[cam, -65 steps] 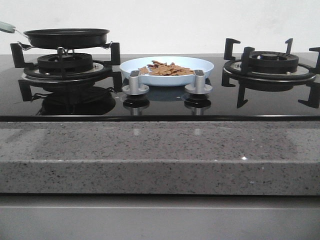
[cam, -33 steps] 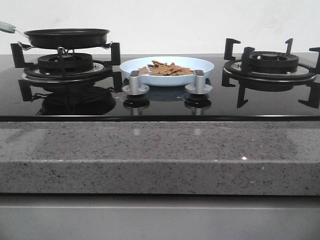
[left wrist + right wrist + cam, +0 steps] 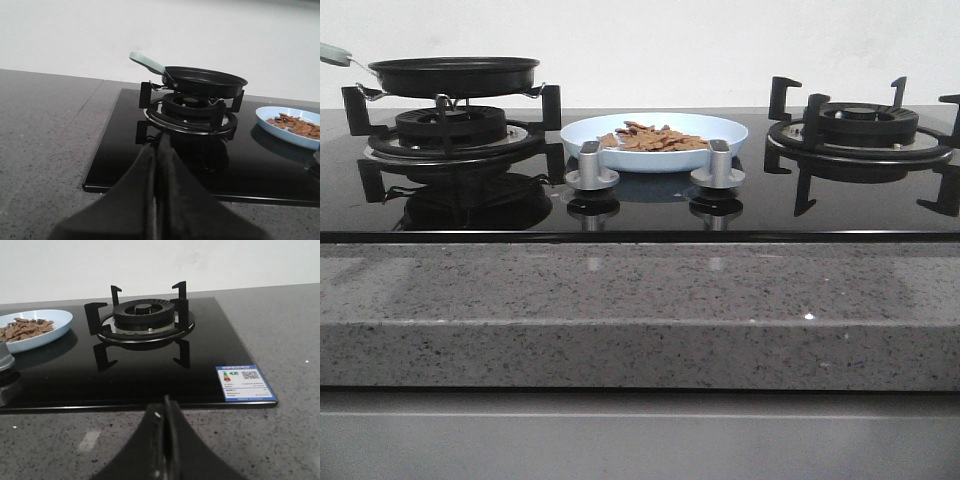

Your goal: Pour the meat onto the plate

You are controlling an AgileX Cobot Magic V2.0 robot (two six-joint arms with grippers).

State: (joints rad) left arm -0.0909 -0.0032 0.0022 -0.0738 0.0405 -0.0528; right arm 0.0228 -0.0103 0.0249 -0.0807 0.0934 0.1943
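Sitting mid-hob behind two silver knobs (image 3: pixel 592 168), the plate (image 3: pixel 720 127) holds the meat (image 3: pixel 653 138). A black frying pan (image 3: pixel 453 74) rests on the left burner; the right burner (image 3: pixel 860 125) is bare. An energy label (image 3: pixel 244 382), unreadable, marks the hob's near right corner. Left gripper (image 3: pixel 158 150) and right gripper (image 3: pixel 165 412) are both closed and empty.

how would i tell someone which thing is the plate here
Start at the black glass hob with a burner at each end. Between the burners, just behind the two silver knobs, sits the plate. It is the only pale-blue dish, shallow and heaped with brown meat, unlike the black pan on the left burner.
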